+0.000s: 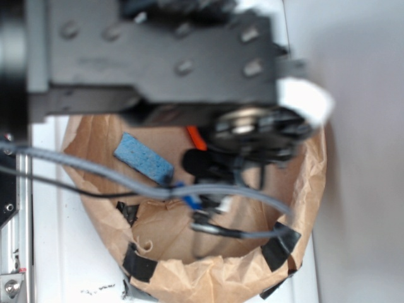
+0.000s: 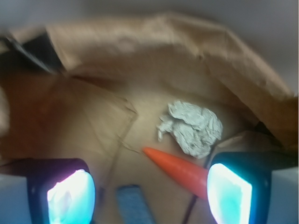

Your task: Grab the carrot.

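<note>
The bright-orange carrot [image 2: 180, 169] lies on the brown paper floor, its pointed tip toward the left; its thick end is hidden behind my right fingertip [image 2: 229, 193]. In the exterior view only a sliver of the carrot [image 1: 196, 137] shows beside the arm. My gripper [image 2: 149, 196] is open, jaws wide apart, nothing between them but the floor, the carrot and the end of a blue sponge [image 2: 135, 203]. The gripper [image 1: 211, 165] is mostly hidden under the arm in the exterior view.
A blue sponge [image 1: 143, 158] lies left of the carrot. A crumpled grey-white paper ball [image 2: 191, 127] sits just beyond the carrot. A brown paper wall [image 1: 208, 278] with black tape patches rings the area. Grey cables [image 1: 95, 170] cross it.
</note>
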Action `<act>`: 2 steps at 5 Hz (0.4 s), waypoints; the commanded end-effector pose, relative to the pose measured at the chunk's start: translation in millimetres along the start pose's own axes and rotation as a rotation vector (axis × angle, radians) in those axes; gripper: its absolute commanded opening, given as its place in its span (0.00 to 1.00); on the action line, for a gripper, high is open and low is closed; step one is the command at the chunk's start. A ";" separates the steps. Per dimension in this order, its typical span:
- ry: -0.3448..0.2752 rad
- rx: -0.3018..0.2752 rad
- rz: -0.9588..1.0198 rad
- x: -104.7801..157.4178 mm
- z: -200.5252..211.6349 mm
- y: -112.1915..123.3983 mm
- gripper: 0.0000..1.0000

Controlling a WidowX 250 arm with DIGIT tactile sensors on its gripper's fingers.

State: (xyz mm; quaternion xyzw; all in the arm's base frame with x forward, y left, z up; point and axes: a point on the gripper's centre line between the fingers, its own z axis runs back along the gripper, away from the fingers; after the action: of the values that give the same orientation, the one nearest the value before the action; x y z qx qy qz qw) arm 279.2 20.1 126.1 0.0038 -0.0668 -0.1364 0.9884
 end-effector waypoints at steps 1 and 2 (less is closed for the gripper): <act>-0.010 0.107 -0.056 3.3 -27.6 23.7 1.00; 0.023 0.111 -0.102 2.9 -52.9 32.2 1.00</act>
State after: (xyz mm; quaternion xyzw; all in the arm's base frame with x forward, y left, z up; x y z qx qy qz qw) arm 290.5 50.7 61.0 0.0574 -0.0413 -0.1752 0.9820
